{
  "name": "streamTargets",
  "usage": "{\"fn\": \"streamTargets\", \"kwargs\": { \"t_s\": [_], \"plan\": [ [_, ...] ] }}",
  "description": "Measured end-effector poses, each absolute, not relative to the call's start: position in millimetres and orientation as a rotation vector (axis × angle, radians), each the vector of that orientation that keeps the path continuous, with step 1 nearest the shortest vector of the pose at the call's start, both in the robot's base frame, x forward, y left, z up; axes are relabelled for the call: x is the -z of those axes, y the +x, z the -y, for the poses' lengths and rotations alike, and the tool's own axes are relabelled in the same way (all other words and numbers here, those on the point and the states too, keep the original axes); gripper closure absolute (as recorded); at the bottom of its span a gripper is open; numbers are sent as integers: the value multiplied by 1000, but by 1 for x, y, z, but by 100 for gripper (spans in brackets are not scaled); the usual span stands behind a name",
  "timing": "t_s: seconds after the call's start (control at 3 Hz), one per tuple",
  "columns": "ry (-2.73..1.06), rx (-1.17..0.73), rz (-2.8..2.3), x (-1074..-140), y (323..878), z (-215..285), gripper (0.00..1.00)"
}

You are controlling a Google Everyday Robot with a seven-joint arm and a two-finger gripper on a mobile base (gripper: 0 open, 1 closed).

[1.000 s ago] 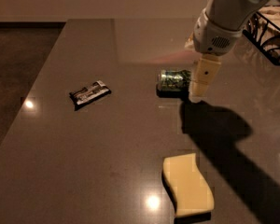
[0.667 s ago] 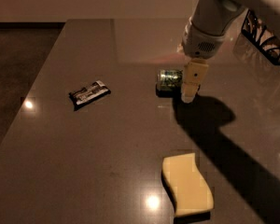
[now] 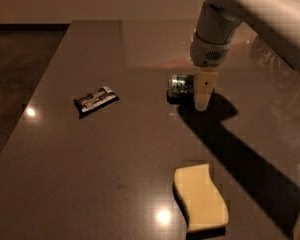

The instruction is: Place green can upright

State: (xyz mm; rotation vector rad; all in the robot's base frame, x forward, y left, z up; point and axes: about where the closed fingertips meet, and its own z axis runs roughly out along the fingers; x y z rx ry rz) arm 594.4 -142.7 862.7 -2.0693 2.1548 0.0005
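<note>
The green can (image 3: 179, 85) lies on its side on the dark table (image 3: 120, 154), right of the middle, with one silver end facing left. My gripper (image 3: 202, 93) hangs down from the white arm at the can's right end, right against it and covering that end. It is low, close to the table top. It does not hold the can; whether it touches it I cannot tell.
A black snack packet (image 3: 96, 100) lies left of the can. A yellow sponge (image 3: 200, 198) lies near the front, below the can. The table's left edge runs diagonally from the top to the lower left. The arm casts a wide shadow to the lower right.
The arm has swung left and come closer to the can. The gripper, which stood beside the can's right end, now covers that end. The can has not moved.
</note>
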Motion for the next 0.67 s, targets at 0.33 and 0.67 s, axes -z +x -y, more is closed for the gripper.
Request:
{"fn": "streamTargets", "kwargs": {
  "t_s": [0.33,0.67],
  "plan": [
    [-2103,25,-2176,-858,600,153,16],
    [-2123,48,-2193,-860,604,162,40]
  ]
}}
